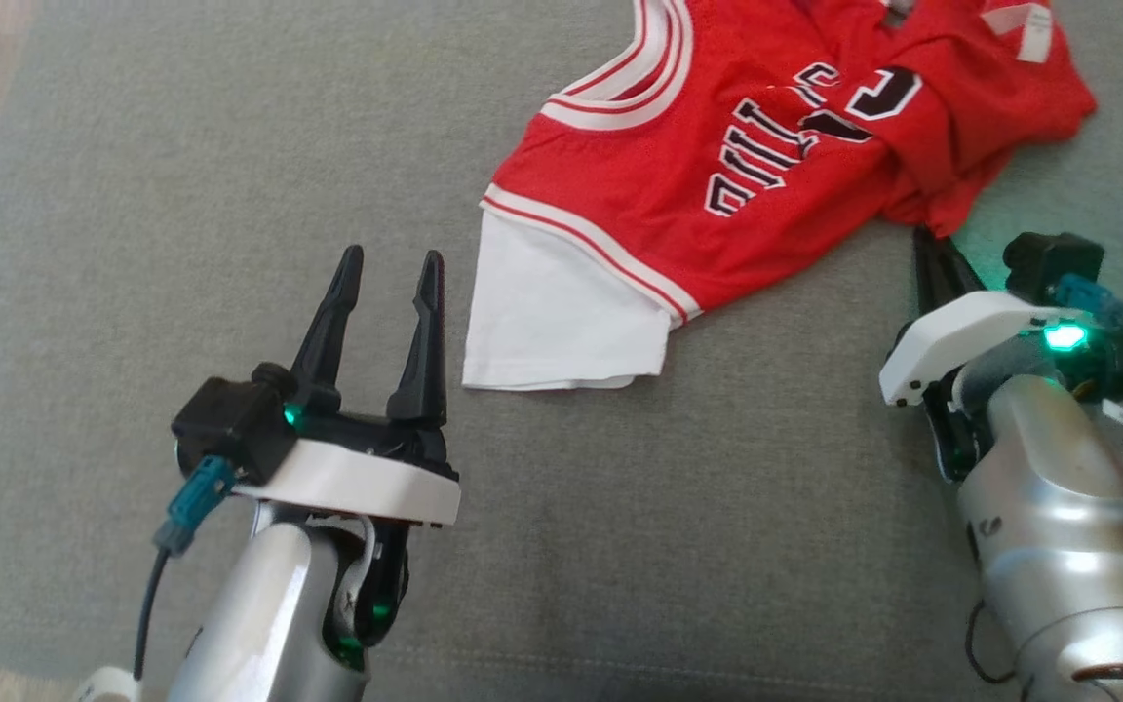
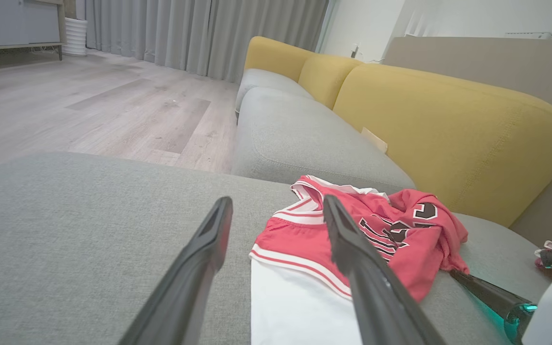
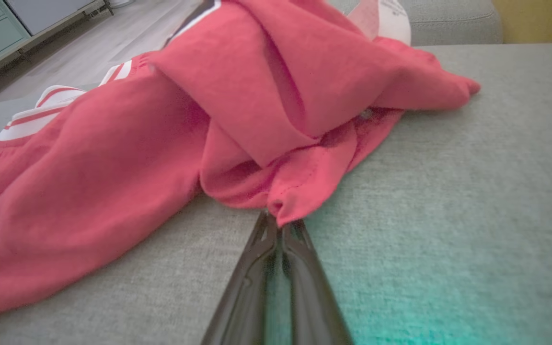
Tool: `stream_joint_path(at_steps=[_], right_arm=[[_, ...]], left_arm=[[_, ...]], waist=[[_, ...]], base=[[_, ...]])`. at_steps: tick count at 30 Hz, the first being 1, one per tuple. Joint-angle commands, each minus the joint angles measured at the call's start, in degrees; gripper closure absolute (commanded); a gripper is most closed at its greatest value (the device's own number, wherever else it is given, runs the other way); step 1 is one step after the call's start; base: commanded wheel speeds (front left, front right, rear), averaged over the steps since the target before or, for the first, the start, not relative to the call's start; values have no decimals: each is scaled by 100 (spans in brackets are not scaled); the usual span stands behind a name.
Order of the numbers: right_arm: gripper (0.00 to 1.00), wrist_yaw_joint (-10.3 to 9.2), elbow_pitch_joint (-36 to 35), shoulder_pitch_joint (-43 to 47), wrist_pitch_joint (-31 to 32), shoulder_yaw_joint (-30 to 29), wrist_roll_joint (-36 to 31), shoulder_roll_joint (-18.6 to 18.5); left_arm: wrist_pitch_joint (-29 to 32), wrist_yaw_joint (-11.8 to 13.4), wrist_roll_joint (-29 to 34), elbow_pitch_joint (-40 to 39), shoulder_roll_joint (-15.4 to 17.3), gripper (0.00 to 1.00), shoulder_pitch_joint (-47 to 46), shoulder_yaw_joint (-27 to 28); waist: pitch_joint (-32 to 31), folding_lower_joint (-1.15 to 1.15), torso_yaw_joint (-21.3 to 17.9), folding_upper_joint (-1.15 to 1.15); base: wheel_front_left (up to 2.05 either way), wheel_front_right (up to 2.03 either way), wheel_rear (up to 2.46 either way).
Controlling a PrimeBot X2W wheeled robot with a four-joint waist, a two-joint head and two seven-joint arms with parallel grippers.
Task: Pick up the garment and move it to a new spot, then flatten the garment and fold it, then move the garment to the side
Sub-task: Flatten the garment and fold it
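Garment (image 1: 776, 166) crumpled — flatten, fold, side move all left; right tool (image 3: 277, 224) pinches its hem (image 3: 285, 208), left tool (image 1: 394, 255) spread wide beside its sleeve (image 1: 561, 312).

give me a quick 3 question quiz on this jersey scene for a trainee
1. True or false: the left gripper is shut on the jersey.
2. Which part of the jersey lies nearest the left gripper? A. white sleeve B. number print C. neck label
3. Which gripper is shut on the jersey's red edge?

Key
1. False: it is open, beside the garment.
2. A
3. The right gripper.
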Motion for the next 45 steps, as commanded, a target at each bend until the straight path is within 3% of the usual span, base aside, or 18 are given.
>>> stream_joint_path(at_steps=[1,8,19,28,36,37,38,45], right_arm=[[100,-5,-82,-85,-72,141,-21,77],[100,-5,-67,29,-339,112,20,35],[100,-5,-647,501,-160,-257,38,-631],[100,-5,-1631,1296,1076,-138,417,-953],[100,-5,-3174,2301,2536,-161,870,-977],[59,-5,-3373,2396,2659,-230,839,-963],[0,-5,-3573,2481,2748,-283,777,-944],[0,-5,-4500,2752,2791,-594,476,-684]], left_arm=[[-29,2,15,-162,37,0,-150,197],[-29,1,24,-142,37,0,-58,246],[-29,5,-3,-139,37,0,86,323],[-29,6,-37,-146,37,0,245,405],[-29,39,-79,-190,37,0,366,456],[-29,40,-82,-197,37,0,375,457],[-29,38,-85,-201,37,0,377,451],[-29,29,-79,-210,37,0,371,462]], waist=[[-52,0,-66,0],[-302,0,-396,0],[-632,0,-749,0],[-956,0,-902,0],[-1112,0,-1048,0],[-1115,0,-1063,0],[-1118,0,-1076,0],[-1143,0,-1155,0]], base=[[0,0,0],[0,0,0],[0,0,0],[0,0,0],[0,0,0],[0,0,0],[0,0,0],[0,0,0]])
